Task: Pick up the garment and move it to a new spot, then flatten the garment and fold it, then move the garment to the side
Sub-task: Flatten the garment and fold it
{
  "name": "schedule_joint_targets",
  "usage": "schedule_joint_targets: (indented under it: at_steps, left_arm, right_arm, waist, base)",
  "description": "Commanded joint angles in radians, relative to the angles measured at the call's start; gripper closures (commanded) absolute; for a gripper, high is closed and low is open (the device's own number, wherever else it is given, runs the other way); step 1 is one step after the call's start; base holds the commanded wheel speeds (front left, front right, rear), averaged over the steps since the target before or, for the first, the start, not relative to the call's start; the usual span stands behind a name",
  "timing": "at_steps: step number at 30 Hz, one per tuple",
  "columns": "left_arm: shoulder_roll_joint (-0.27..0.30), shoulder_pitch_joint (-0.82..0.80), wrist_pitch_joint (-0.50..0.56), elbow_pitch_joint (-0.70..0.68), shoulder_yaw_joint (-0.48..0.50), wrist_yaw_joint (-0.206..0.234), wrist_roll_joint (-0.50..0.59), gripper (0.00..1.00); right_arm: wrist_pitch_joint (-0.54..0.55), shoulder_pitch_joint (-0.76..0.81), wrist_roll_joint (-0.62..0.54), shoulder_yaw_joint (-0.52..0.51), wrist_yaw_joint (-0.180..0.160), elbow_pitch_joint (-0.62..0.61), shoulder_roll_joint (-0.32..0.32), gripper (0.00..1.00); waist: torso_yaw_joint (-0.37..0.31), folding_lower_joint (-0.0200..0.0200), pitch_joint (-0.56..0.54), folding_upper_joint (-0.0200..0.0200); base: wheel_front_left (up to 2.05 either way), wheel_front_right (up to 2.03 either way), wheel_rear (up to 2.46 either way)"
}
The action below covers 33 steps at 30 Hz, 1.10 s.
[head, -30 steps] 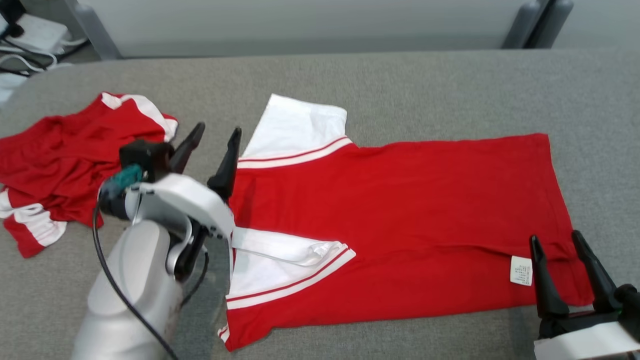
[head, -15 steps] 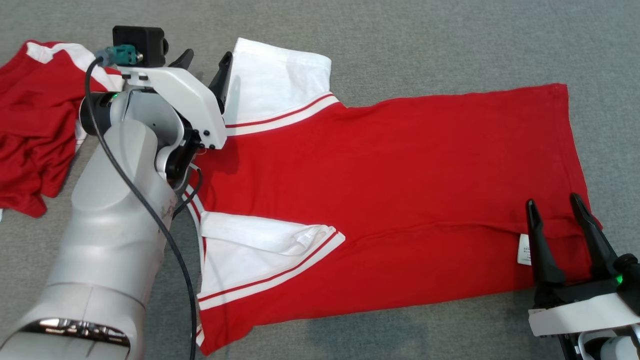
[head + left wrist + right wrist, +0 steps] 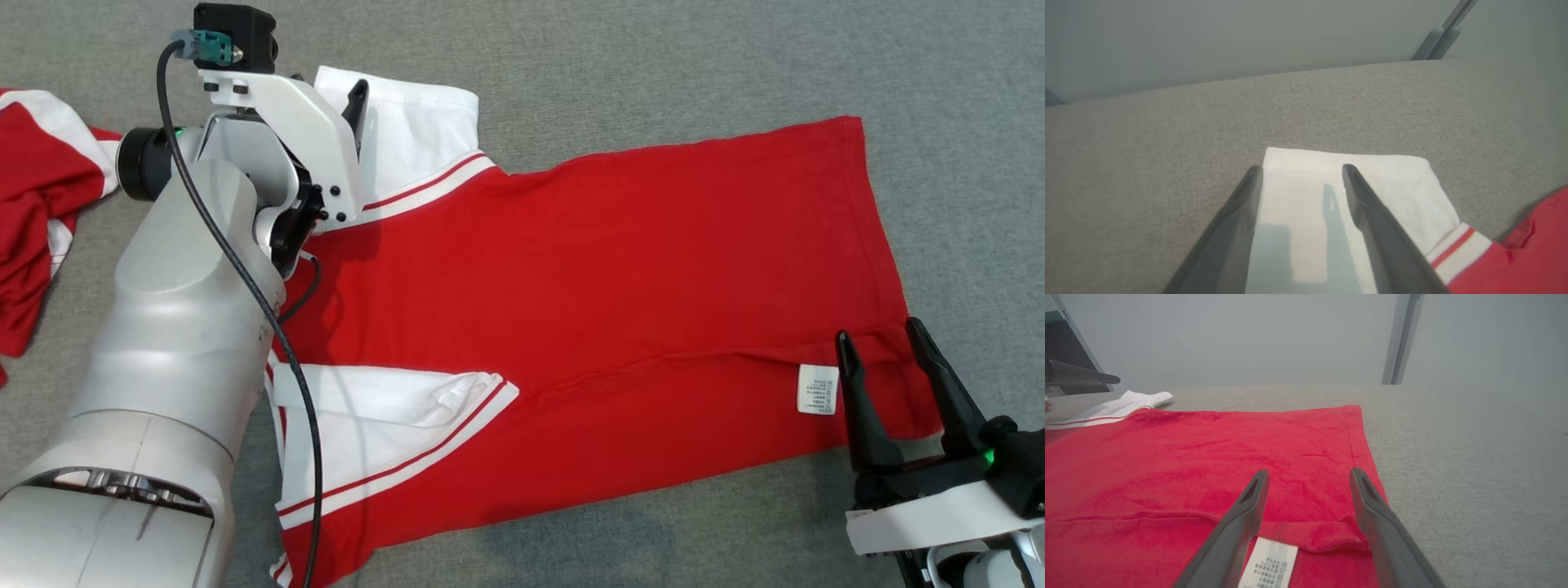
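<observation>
Jaws wide open on both arms, nothing gripped. Find the left jaws at the upper left of the head view, one dark finger (image 3: pixel 356 102) showing past the wrist, over the white sleeve (image 3: pixel 416 122); in the left wrist view, see both fingers (image 3: pixel 1233 237) straddling that sleeve, tips just short of the cuff edge. Find the right jaws at the lower right, fingers (image 3: pixel 865 416) over the hem corner, just beside the white label (image 3: pixel 817 389). Look for the red shirt (image 3: pixel 612 269) spread across the middle of the grey tabletop (image 3: pixel 653 65), collar end at the left of the frame, hem at the right, near sleeve (image 3: pixel 367 408) turned in over the body. Leave alone the second red garment (image 3: pixel 33 204) bunched at the left edge.

Probably a fold in hand, with a pinch due at each end. Bring both pairs of fingertips down onto cloth before closing, not above it. Take the sleeve close to its outer edge, and catch the whole thickness at the hem corner, ridged there by a turned-under strip. Close both sides together. Lift low and level, hold the cloth taut between the two grips, and carry over in one sweep to trap no wrinkle. Watch for thin cloth slipping out of a shallow pinch
</observation>
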Motion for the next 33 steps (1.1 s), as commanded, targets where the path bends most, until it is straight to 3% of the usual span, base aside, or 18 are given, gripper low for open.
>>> schedule_joint_targets:
  at_steps: [1,17,19,21,24,26,33]
  left_arm:
    - [0.039,-0.044,-0.02,0.001,0.008,0.007,0.01,0.0]
    - [0.072,-0.13,-0.077,0.105,-0.036,0.03,0.04,0.0]
    - [0.072,-0.134,-0.075,0.111,-0.041,0.03,0.04,0.2]
    - [0.068,-0.136,-0.076,0.115,-0.043,0.028,0.038,0.6]
    - [0.07,-0.136,-0.086,0.12,-0.047,0.025,0.035,0.74]
    - [0.071,-0.135,-0.086,0.124,-0.047,0.023,0.031,0.98]
    - [0.064,-0.137,-0.072,0.131,-0.051,0.006,0.015,1.0]
  right_arm:
    - [-0.014,0.001,-0.001,0.021,0.0,-0.016,-0.021,0.0]
    - [-0.014,0.002,0.005,0.022,0.0,-0.038,-0.02,0.0]
    - [-0.014,0.0,0.005,0.02,0.0,-0.038,-0.019,0.0]
    - [-0.014,-0.003,0.003,0.018,0.0,-0.036,-0.018,0.0]
    - [-0.014,-0.009,0.003,0.025,0.0,-0.03,-0.016,0.0]
    - [-0.014,-0.012,0.004,0.029,0.0,-0.028,-0.017,0.0]
    - [-0.014,-0.015,0.008,0.021,0.0,-0.033,-0.025,0.0]
  waist:
    - [-0.012,0.0,0.0,0.0]
    - [-0.053,0.0,0.063,0.0]
    - [-0.05,0.0,0.068,0.0]
    - [-0.047,0.0,0.07,0.0]
    - [-0.045,0.0,0.068,0.0]
    - [-0.046,0.0,0.067,0.0]
    - [-0.048,0.0,0.076,0.0]
  base:
    - [0.0,0.0,0.0]
    - [0.0,0.0,0.0]
    - [0.0,0.0,0.0]
    - [0.0,0.0,0.0]
    - [0.0,0.0,0.0]
    - [0.0,0.0,0.0]
    - [0.0,0.0,0.0]
